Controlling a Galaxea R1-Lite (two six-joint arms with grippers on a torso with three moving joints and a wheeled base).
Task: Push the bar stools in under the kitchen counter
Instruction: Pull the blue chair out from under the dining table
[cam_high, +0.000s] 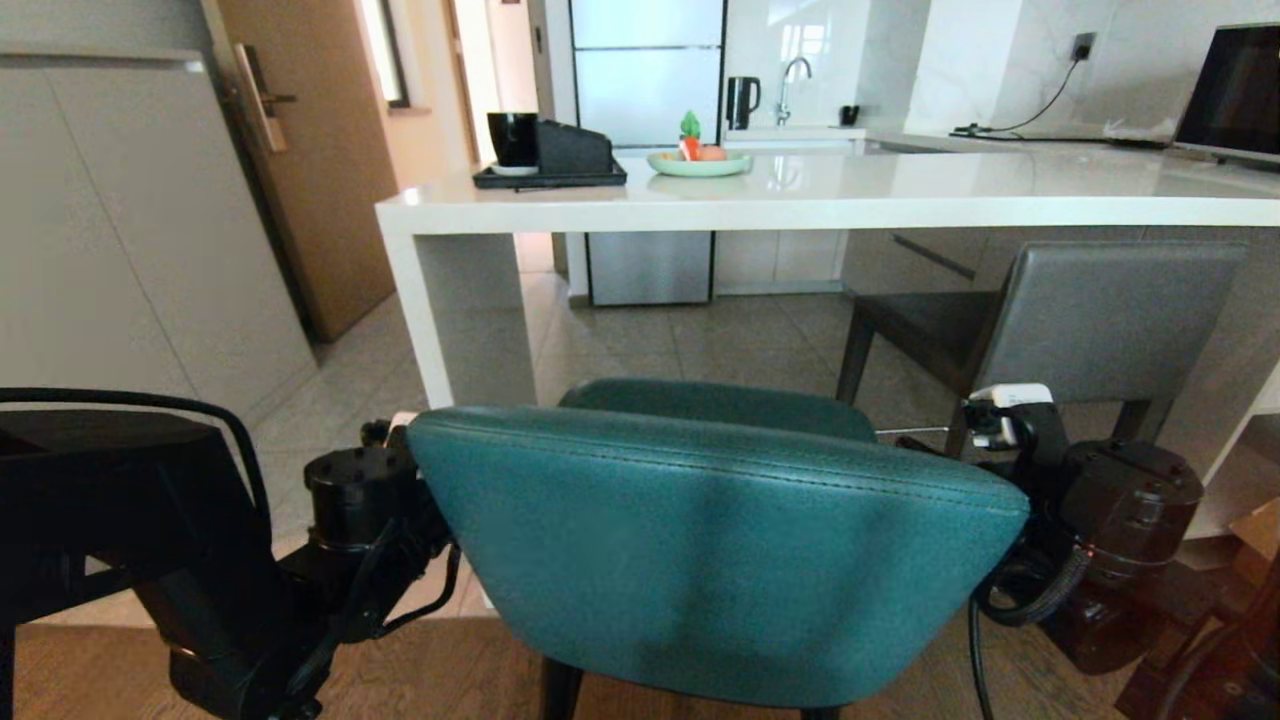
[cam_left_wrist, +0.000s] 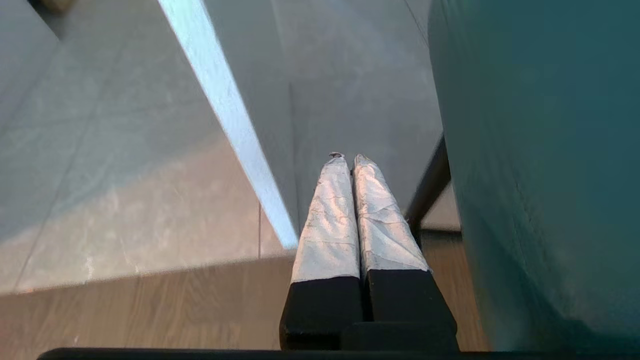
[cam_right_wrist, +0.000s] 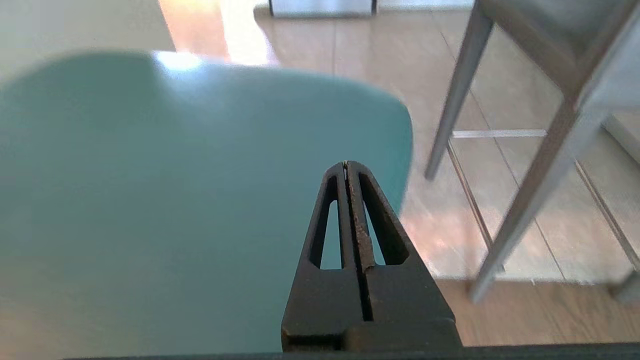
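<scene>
The teal stool (cam_high: 700, 540) stands on the floor directly in front of the robot, short of the counter (cam_high: 830, 195). Its seat lies near the counter's front edge, beside the white side leg (cam_high: 445, 310) at the counter's left end, and its back faces the robot. It is not yet under the slab.

The grey stool (cam_high: 1090, 320) stands further right. Its seat already reaches under the counter's front edge, while its back is outside.

The left hand (cam_left_wrist: 350, 160) sits at the left side of the teal back, fingers pressed together and gripping nothing. In the left wrist view the closed fingers (cam_left_wrist: 327, 220) run alongside the teal upholstery, just beside it; contact cannot be confirmed.

The right hand (cam_right_wrist: 346, 167) sits at the right side of the same back, fingers likewise together and empty. In the right wrist view its tips lie over the edge of the teal back; touching or just clear cannot be determined.

Closed fingers give a stiff, blunt pushing surface, which suits a shove better than a grasp. Placing one hand at each side of the back brackets the stool, so a forward push should travel straight without turning it.

Judged step: push the teal stool forward. The main risk is its legs or back meeting the white side leg, which stands close on the left.
</scene>
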